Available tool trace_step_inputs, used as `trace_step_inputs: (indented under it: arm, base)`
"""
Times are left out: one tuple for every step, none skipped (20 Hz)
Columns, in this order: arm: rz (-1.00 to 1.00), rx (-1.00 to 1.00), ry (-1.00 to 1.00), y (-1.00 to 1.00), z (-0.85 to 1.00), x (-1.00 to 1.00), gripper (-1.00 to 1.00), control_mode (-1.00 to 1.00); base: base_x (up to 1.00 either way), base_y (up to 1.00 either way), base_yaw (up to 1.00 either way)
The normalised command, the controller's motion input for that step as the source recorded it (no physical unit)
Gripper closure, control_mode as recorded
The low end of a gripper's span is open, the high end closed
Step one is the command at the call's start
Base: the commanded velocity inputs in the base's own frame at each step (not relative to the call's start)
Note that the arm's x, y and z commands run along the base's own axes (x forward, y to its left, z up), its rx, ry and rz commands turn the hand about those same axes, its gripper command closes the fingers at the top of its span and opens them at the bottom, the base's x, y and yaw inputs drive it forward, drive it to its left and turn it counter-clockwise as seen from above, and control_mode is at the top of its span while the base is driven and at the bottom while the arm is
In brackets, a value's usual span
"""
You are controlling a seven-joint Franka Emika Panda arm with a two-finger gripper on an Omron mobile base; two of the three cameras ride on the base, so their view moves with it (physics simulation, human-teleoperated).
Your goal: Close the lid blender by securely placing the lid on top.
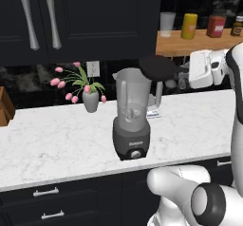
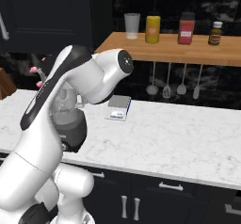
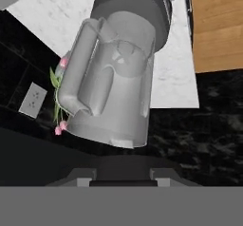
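Marble counter [image 1: 57, 144], blender [image 1: 132, 120], lid [image 1: 157, 68] tilted just above its rim.

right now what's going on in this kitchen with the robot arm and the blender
The robot arm is carrying the black lid toward the blender on the marble counter. The gripper is shut on the lid, holding it up beside the rim of the jar, to the right of the opening and tilted. The jar's mouth is uncovered, so the lid has not been set on yet. A small vase of pink tulips stands to the blender's left.
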Motion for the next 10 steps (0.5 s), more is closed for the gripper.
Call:
trace_step_inputs:
  arm:
    - [0.00, 0.00, 0.00, 0.49, 0.35, 0.06, 1.00, -1.00]
    - [0.00, 0.00, 0.00, 0.47, 0.38, 0.07, 1.00, -1.00]
    - [0.00, 0.00, 0.00, 0.45, 0.39, 0.09, 1.00, -1.00]
    - [0.00, 0.00, 0.00, 0.42, 0.40, 0.10, 1.00, -1.00]
    - [0.00, 0.00, 0.00, 0.42, 0.39, 0.11, 1.00, -1.00]
    - [0.00, 0.00, 0.00, 0.44, 0.36, 0.13, 1.00, -1.00]
    - [0.00, 0.00, 0.00, 0.44, 0.34, 0.14, 1.00, -1.00]
    - [0.00, 0.00, 0.00, 0.43, 0.28, 0.14, 1.00, -1.00]
    - [0.00, 0.00, 0.00, 0.39, 0.21, 0.16, 1.00, -1.00]
    - [0.00, 0.00, 0.00, 0.34, 0.13, 0.20, 1.00, -1.00]
  base:
    - [0.00, 0.00, 0.00]
    - [0.00, 0.00, 0.00]
    - [0.00, 0.00, 0.00]
    - [0.00, 0.00, 0.00]
    - [0.00, 0.00, 0.00]
    - [0.00, 0.00, 0.00]
    - [0.00, 0.00, 0.00]
    - [0.00, 0.00, 0.00]
    - [0.00, 0.00, 0.00]
    - [0.00, 0.00, 0.00]
